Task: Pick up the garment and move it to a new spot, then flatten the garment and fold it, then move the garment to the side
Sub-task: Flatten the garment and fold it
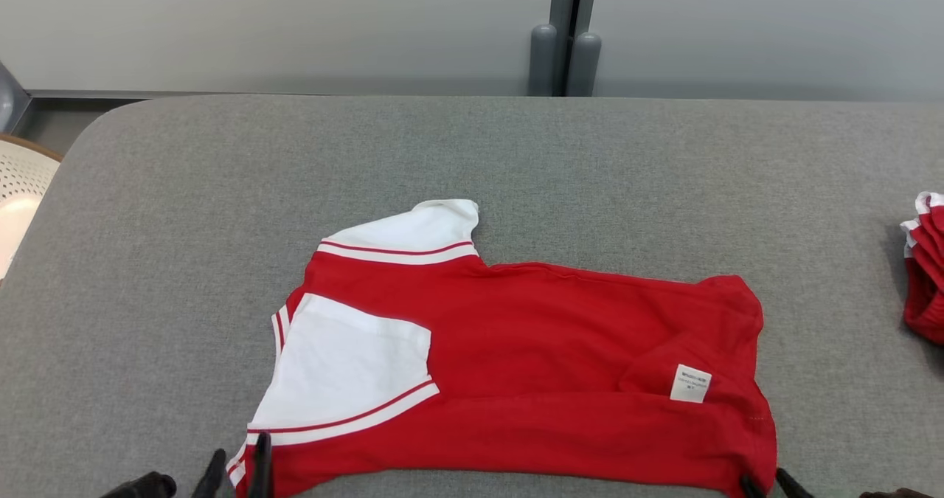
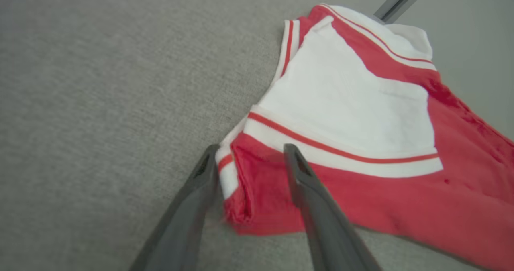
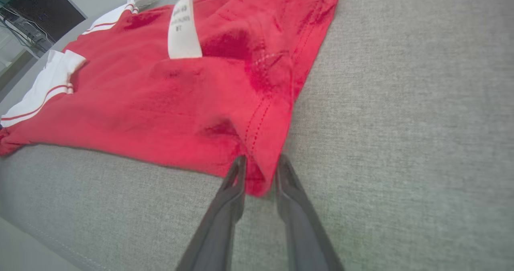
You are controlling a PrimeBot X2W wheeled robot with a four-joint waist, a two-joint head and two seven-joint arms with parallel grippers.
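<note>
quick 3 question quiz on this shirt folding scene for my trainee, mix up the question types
1. True or false: the left gripper has its jaws apart around a corner of the shirt.
2. The white label lies nearer which one? A) left gripper B) right gripper
3. What lies on the table, far right in the head view?
Key: 1 true; 2 B; 3 another red and white garment.
</note>
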